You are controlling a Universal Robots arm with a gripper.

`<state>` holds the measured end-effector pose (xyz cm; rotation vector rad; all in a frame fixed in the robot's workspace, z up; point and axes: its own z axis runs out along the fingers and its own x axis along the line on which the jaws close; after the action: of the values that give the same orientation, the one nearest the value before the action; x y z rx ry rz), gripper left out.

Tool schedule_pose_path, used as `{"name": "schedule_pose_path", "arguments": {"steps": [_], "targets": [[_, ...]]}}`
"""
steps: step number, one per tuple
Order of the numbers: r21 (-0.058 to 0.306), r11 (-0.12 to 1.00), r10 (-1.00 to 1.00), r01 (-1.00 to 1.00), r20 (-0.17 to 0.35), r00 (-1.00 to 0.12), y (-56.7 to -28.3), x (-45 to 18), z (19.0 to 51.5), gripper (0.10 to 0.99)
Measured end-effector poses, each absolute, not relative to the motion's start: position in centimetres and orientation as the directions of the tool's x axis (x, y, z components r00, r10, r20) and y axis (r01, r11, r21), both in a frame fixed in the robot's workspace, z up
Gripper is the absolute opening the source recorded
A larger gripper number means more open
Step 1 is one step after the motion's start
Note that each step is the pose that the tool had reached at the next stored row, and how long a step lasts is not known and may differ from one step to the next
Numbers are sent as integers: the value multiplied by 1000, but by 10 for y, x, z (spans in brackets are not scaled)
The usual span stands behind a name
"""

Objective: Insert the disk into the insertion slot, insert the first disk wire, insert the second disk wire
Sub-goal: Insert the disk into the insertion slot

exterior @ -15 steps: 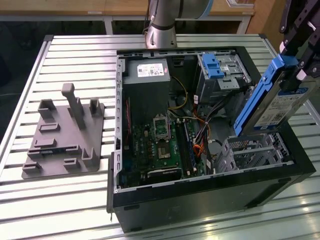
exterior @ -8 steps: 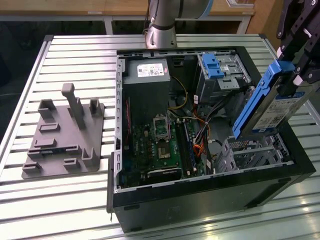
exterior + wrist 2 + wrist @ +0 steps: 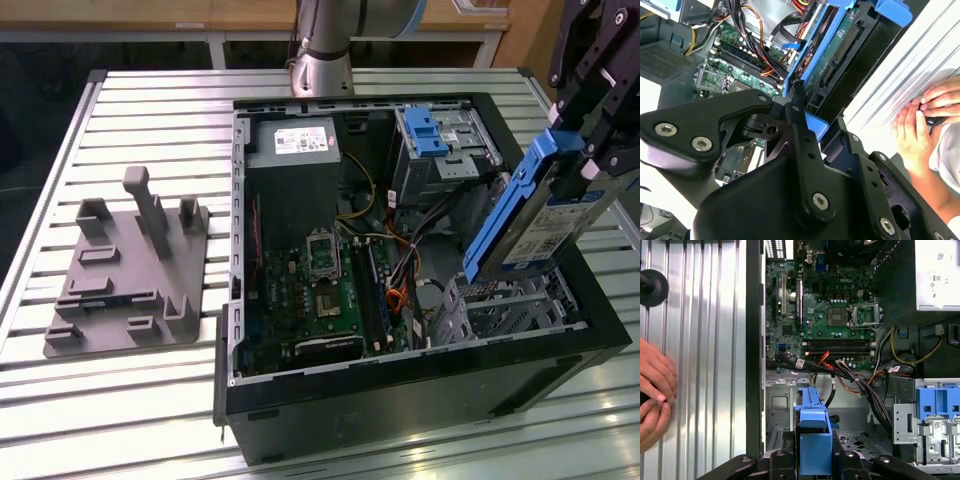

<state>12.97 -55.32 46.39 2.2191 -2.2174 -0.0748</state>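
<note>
Disk (image 3: 545, 225) in the exterior view hangs tilted above the insertion slot (image 3: 500, 305), not yet in. Second wrist view: pincer (image 3: 805, 112) closed tight on its blue frame (image 3: 816, 125). First wrist view: it hovers over the open case (image 3: 754, 340), both wires seemingly unplugged.

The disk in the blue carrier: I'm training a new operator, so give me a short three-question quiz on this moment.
1. True or false: the disk already sits fully inside the insertion slot.
2. What is the gripper shut on? A) the disk B) a screwdriver C) nothing
3. In the exterior view, on which side of the computer case does the grey fixture plate lie?
Key: 1 false, it is held tilted above the slot. 2 A. 3 the exterior view's left.
</note>
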Motion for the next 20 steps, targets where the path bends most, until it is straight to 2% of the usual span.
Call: {"name": "schedule_pose_path", "arguments": {"steps": [20], "targets": [[36,-8,-1000,-999,-25,7,-554,130,449,365]]}}
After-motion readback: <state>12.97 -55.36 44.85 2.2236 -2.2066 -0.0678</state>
